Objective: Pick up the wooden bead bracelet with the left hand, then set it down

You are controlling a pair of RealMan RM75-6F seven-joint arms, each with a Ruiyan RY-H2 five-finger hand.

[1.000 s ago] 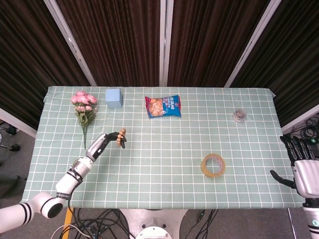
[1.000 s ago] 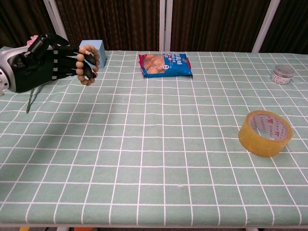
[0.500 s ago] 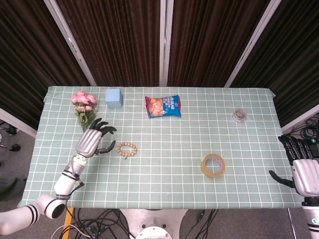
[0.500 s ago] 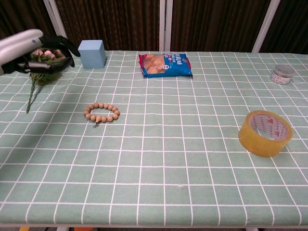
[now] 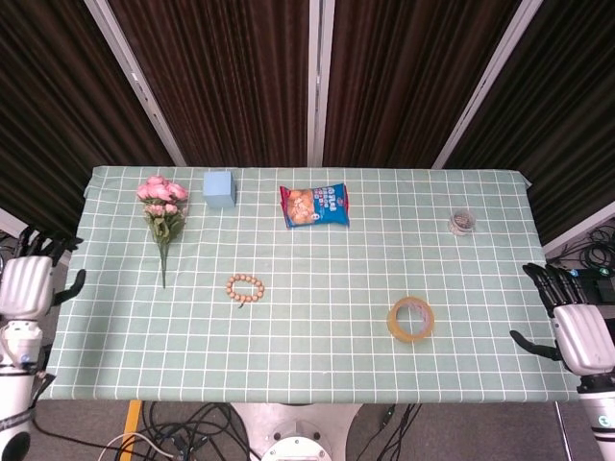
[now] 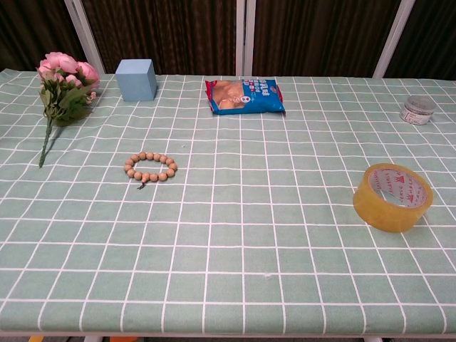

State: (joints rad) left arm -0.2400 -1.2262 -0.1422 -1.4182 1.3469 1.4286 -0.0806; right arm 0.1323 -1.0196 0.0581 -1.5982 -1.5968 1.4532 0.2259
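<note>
The wooden bead bracelet (image 5: pixel 245 288) (image 6: pixel 150 167) lies flat on the checked cloth, left of the table's middle, with nothing touching it. My left hand (image 5: pixel 27 280) hangs off the table's left edge, far from the bracelet, with its fingers apart and nothing in it. Off the right edge, my right hand (image 5: pixel 577 322) is likewise open and holds nothing. Neither hand shows in the chest view.
A pink flower bunch (image 5: pixel 160 206) and a blue cube (image 5: pixel 219 188) stand at the back left. A snack bag (image 5: pixel 314 205) lies at the back middle, a small round tin (image 5: pixel 462 223) at the back right, and a tape roll (image 5: pixel 410 319) at the front right.
The left hand let go of the bracelet, which now lies on the cloth, and drew back to the left, off the table's edge. The right hand barely moved.
</note>
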